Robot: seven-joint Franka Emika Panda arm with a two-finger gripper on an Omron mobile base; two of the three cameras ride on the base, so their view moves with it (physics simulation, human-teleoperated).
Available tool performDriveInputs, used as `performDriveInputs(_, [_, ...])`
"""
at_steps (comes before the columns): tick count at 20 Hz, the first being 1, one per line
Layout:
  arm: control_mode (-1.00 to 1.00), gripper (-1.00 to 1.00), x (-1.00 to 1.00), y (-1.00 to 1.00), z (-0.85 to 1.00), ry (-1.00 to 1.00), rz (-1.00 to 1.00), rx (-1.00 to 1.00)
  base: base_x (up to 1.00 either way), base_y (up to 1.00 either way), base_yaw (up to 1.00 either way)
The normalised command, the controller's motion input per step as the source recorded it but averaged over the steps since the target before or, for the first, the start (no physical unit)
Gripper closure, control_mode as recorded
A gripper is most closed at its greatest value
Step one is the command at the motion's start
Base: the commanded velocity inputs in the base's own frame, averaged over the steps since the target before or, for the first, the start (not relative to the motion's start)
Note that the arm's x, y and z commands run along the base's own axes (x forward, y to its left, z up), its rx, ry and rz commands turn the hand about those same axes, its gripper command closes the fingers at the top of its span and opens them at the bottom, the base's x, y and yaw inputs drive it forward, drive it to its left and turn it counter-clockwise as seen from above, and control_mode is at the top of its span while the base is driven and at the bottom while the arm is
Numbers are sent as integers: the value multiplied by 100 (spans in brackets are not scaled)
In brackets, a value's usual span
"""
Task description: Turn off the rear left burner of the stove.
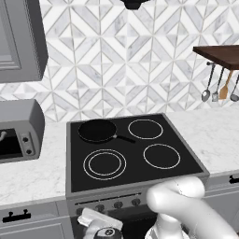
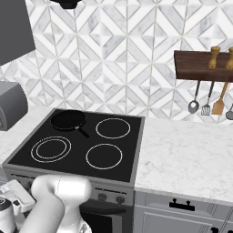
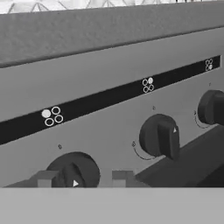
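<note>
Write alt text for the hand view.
The gripper straddles the second knob from the left on the stove front panel, fingertips either side. Two more knobs sit to its right, under burner diagrams.

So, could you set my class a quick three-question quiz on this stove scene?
1. True or false: the black skillet sits on a front zone of the stove.
2. In the hand view, which knob lies between the tool's tips? A: left knob; B: middle knob; C: right knob.
3. Name the grey appliance on the counter left of the stove.

Key: 1 false, it sits on a rear zone; 2 A; 3 toaster oven.
</note>
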Motion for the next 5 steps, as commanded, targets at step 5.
performDriveInputs(5, [-100,100,-13,-63,13,0,-20,27,0,0,0])
